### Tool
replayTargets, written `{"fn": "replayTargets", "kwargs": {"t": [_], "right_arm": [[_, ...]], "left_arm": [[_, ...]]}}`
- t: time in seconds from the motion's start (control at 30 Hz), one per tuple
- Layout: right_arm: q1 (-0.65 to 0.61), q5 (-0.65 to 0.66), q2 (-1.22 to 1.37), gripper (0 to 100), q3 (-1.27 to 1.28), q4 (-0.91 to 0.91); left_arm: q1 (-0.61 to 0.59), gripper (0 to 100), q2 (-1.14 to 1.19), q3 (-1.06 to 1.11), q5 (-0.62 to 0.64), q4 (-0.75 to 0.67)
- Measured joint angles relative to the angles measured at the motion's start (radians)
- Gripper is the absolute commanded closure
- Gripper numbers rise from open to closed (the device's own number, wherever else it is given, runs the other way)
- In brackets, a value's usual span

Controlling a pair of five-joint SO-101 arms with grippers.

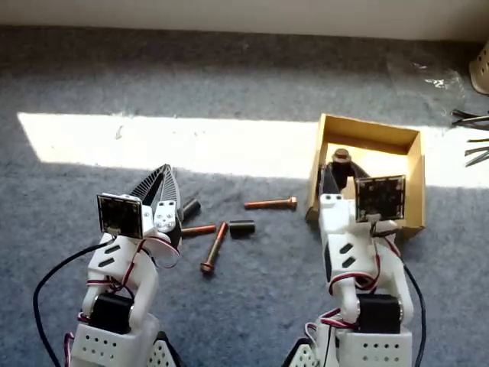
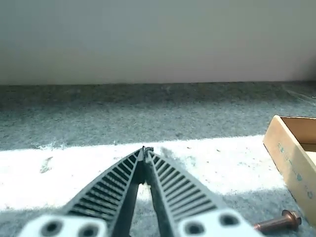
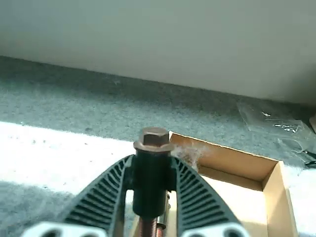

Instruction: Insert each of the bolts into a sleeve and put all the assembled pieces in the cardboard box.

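Note:
My right gripper (image 3: 150,170) is shut on an assembled piece (image 3: 151,173), a copper bolt standing upright in a black sleeve, held over the near part of the cardboard box (image 1: 411,164); from above the piece's head (image 1: 341,157) shows inside the box outline. My left gripper (image 2: 144,157) is shut with nothing in it, raised above the carpet at the left (image 1: 166,177). Three loose bolts lie on the carpet: one (image 1: 270,203) beside the box, two (image 1: 213,246) (image 1: 198,228) near the left arm. Two black sleeves (image 1: 241,228) (image 1: 190,208) lie among them.
The grey carpet carries a bright sunlit band across the middle. A pale wall bounds the far edge. Clear plastic wrap (image 1: 428,76) and dark tools (image 1: 470,118) lie at the far right, beyond the box.

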Motion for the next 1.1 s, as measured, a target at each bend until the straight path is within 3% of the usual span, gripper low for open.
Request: {"fn": "replayTargets", "kwargs": {"t": [0.4, 0.7, 1.1], "right_arm": [[0.041, 0.0, 0.721, 99.3, -0.419, 0.095], [0.115, 0.002, 1.158, 99.3, -0.652, 0.095], [0.14, 0.074, 1.554, 99.0, -0.822, 0.095]], "left_arm": [[-0.14, 98, 0.0, 0.0, 0.003, 0.034], [-0.153, 98, 0.0, 0.0, 0.0, 0.044], [-0.155, 98, 0.0, 0.034, 0.0, 0.044]]}}
